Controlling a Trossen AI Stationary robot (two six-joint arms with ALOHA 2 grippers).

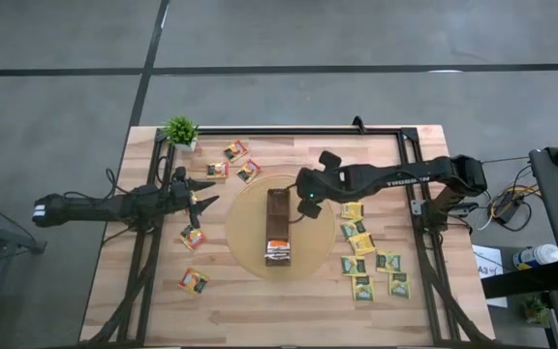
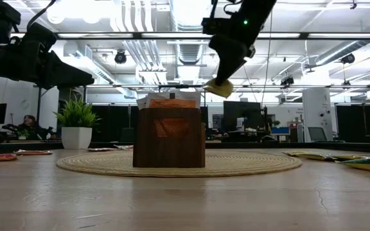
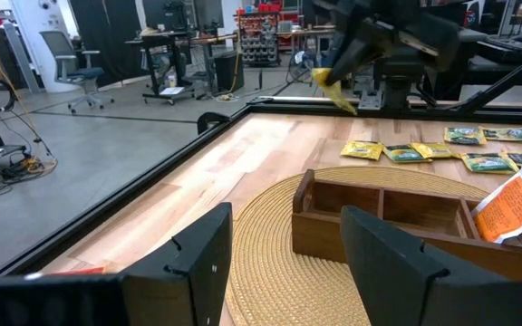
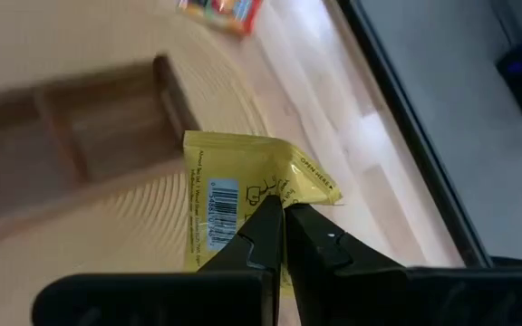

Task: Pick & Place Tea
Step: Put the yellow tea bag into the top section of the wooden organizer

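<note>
My right gripper (image 1: 304,203) hangs over the round woven disc (image 1: 245,237), beside the far end of the long brown box (image 1: 277,218), shut on a yellow tea sachet (image 4: 243,181). The low view shows this sachet (image 2: 220,88) in the air, above the level of the box top (image 2: 169,102). More yellow and green-and-yellow sachets (image 1: 371,257) lie flat on the table right of the disc. Orange sachets (image 1: 235,151) lie at the far left and near left (image 1: 193,281). My left gripper (image 1: 201,199) waits open left of the disc, with nothing between its fingers. My right gripper pinches the yellow sachet between its two fingertips (image 4: 270,231), at a creased edge (image 4: 284,186) of the packet. The fingers slant downward from the table's right side. The sachet sticks out past the fingertips, tilted and lifted clear of disc and box.
The box has open compartments (image 3: 397,204), and orange packets (image 3: 507,208) fill its near end. A small green potted plant (image 1: 180,131) stands at the far left corner. A black frame rail (image 1: 407,145) runs along the table's edges.
</note>
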